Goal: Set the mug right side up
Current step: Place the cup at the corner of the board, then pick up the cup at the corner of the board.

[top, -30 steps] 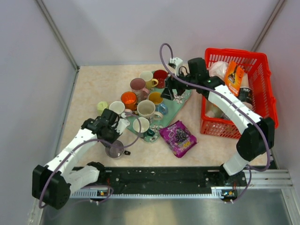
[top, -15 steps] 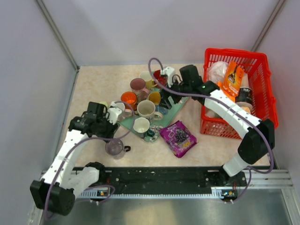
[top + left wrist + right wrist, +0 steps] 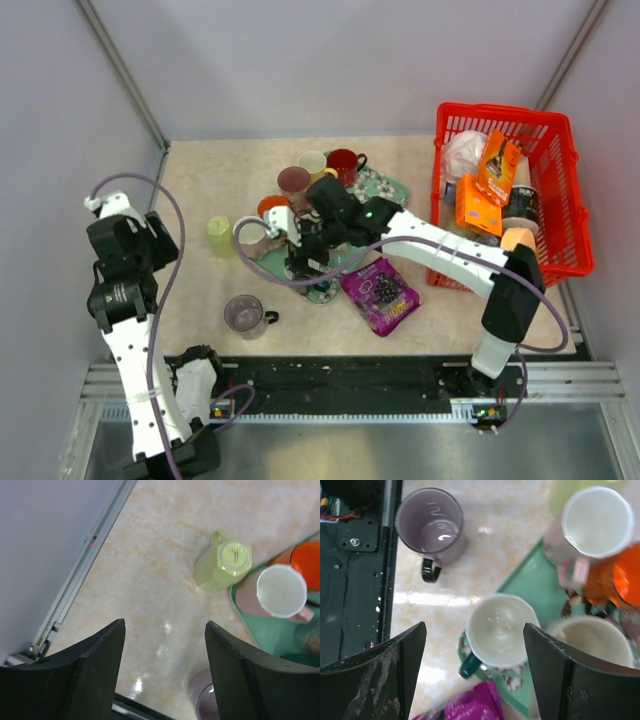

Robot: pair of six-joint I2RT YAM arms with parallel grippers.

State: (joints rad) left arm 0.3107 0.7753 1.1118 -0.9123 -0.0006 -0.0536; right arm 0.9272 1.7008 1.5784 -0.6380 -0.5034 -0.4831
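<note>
Drawn back from the purple mug (image 3: 245,315) to the left wall since the earlier frames, left gripper (image 3: 164,630) now high over the table, fingers wide apart with nothing between. Swung also from the far side of the tray to its near left part, right gripper (image 3: 474,630), wide too, hanging over a white mug with green handle (image 3: 497,630). At far right, red basket (image 3: 505,108) with packets inside. In the middle, green tray (image 3: 532,582) crowded with upright mugs. Just near of it, purple snack bag (image 3: 380,293). Alone on the table, near and left of the tray, purple mug, opening up, touched by no gripper. Just left of the tray and farther away, yellow-green mug (image 3: 219,237), bottom up.
</note>
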